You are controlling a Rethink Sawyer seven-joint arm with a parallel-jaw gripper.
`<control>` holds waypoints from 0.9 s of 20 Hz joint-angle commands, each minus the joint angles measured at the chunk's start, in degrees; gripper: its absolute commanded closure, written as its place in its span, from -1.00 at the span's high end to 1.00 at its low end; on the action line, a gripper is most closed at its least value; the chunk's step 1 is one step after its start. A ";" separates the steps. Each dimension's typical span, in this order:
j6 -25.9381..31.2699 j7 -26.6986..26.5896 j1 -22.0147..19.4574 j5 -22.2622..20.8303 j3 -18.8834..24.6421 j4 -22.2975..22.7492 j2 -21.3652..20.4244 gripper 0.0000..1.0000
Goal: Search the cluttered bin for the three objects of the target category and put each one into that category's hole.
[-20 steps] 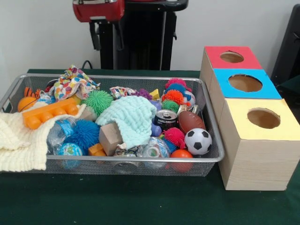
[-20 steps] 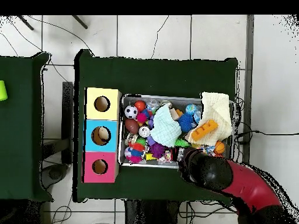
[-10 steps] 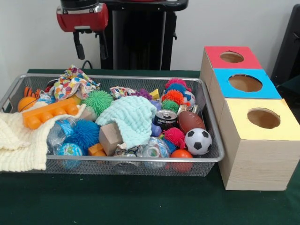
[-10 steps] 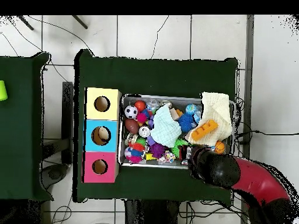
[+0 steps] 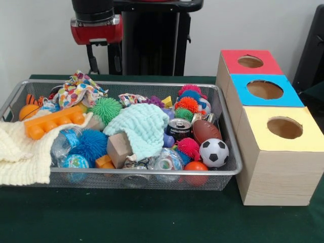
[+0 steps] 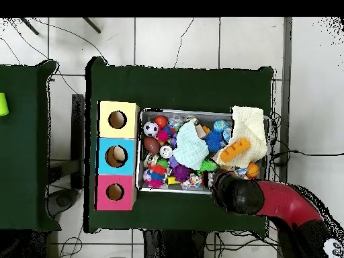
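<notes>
- Gripper [image 5: 105, 59] hangs above the bin's [image 5: 152, 172] far rim, over the patterned cloth [image 5: 78, 88]; jaws parted, nothing held.
- Bin is packed with clutter: soccer ball [image 5: 213, 152], football [image 5: 206, 131], can [image 5: 178, 129].
- Three-hole box [image 5: 276, 157] sits beside the bin on the worktop [image 5: 126, 217].

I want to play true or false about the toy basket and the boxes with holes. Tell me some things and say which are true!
1. The soccer ball lies in the wire bin. True.
2. The yellow-topped box is the one farthest from the front camera. False: it is nearest; the red-topped box is farthest.
3. The end effector is holding a ball. False: its two fingers hang open above the bin's back edge with nothing between them.
4. An orange toy brick rests partly on the cream cloth. True.
5. The soda can sits on the blue-topped box. False: it is in the bin, beside the brown football.
</notes>
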 commanded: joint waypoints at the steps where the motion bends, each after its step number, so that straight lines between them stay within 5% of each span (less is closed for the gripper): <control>1: -3.12 -5.54 -2.43 -3.86 6.40 -2.20 4.05 1.00; 13: 1.00 -10.48 -16.26 -2.95 14.59 3.09 1.90 1.00; 18: 2.44 -10.17 -18.70 -3.15 16.96 3.95 -1.56 1.00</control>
